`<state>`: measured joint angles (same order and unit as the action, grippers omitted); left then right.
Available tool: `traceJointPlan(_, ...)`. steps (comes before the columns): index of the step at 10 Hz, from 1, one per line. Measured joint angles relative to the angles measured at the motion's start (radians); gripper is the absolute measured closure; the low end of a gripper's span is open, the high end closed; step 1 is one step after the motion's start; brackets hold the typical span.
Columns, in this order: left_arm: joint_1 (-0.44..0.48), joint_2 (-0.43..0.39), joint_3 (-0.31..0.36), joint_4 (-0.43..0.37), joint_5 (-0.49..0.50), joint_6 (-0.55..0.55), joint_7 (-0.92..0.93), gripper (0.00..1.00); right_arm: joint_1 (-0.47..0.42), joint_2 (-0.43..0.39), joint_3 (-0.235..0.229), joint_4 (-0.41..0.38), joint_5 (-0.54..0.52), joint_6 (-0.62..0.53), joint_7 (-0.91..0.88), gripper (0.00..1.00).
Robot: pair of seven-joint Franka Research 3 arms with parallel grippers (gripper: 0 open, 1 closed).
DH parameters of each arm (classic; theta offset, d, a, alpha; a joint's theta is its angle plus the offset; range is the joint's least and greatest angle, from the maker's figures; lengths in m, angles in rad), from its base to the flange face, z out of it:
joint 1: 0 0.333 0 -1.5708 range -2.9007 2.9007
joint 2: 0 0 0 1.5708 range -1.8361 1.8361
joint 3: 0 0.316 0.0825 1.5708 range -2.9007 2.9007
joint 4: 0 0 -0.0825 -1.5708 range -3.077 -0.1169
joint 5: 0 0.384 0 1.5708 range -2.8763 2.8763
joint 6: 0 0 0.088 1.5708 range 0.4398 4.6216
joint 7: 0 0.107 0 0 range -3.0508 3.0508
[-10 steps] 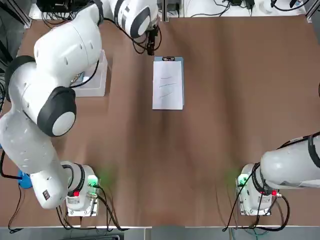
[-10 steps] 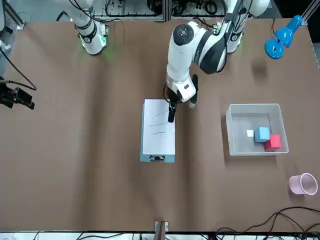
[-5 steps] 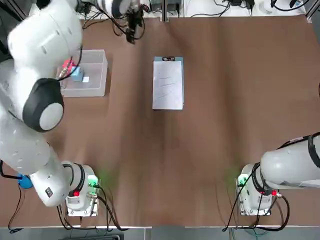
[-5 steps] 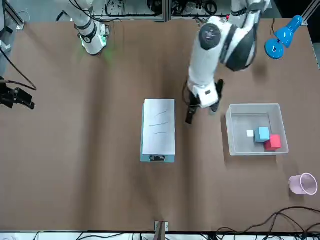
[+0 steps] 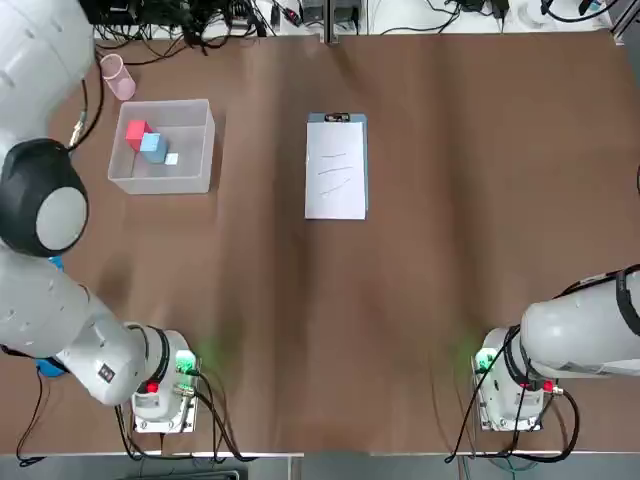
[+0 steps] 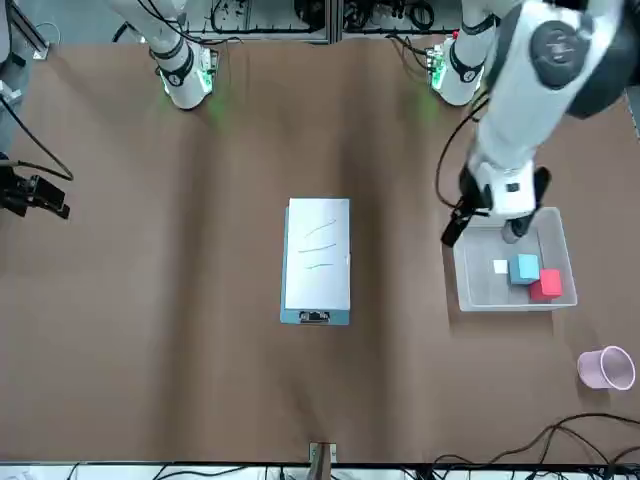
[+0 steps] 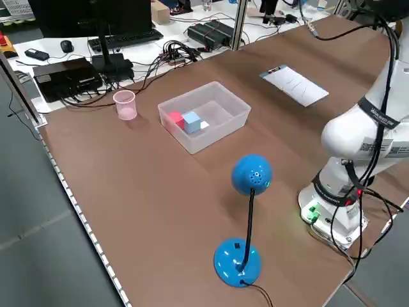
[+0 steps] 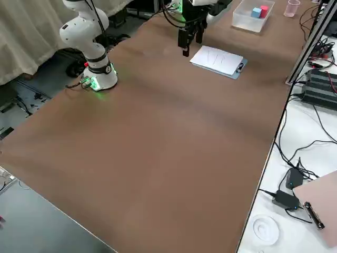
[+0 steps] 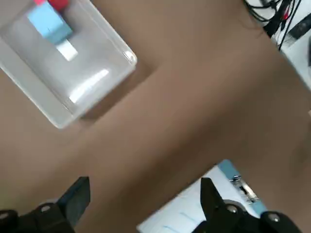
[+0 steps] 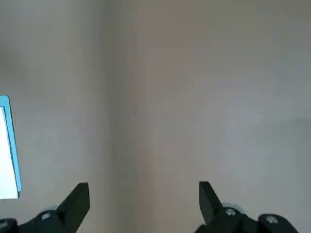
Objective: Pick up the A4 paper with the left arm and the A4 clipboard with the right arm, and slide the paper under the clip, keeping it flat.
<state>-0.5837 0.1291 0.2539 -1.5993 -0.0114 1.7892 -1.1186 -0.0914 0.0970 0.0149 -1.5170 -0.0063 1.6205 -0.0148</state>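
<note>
Flat, thin white A4 paper [image 5: 336,177], rectangular light-blue A4 clipboard [image 5: 364,160]

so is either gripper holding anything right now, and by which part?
Nothing held. Left gripper is open and empty beside the bin; right gripper is open over bare table. The A4 paper lies on the A4 clipboard.

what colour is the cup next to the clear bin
Pale pink; the cup shows best in the left side view, beside the bin.

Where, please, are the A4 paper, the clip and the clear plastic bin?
A4 paper [image 5: 336,172]: top view, sheet's middle.
Clip [image 6: 314,317]: front view, its metal body.
Clear plastic bin [image 6: 506,300]: front view, near rim.
</note>
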Motion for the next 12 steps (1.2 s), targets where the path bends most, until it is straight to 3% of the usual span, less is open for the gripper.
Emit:
traceJointPlan(2, 0.115, -0.05, -0.04, 0.004, -0.002, -0.065, 0.316, 0.0, 0.0, -0.001, 0.002, 0.003, 0.0, 0.0, 0.0, 0.0)
traceJointPlan(6, 0.5, -0.091, -0.282, 0.049, -0.003, -0.181, 0.871, 0.0, 0.0, -0.004, 0.006, 0.014, 0.0, 0.005, -0.001, 0.0)
traceJointPlan(8, 0.56, -0.093, -0.307, 0.058, 0.006, -0.203, 0.997, 0.0, 0.0, -0.009, 0.006, 0.017, 0.0, 0.006, 0.0, 0.0)
traceJointPlan(12, 0.61, -0.109, -0.351, 0.063, 0.015, -0.23, 1.019, 0.0, 0.0, -0.009, 0.006, 0.017, 0.0, 0.007, 0.0, 0.0)
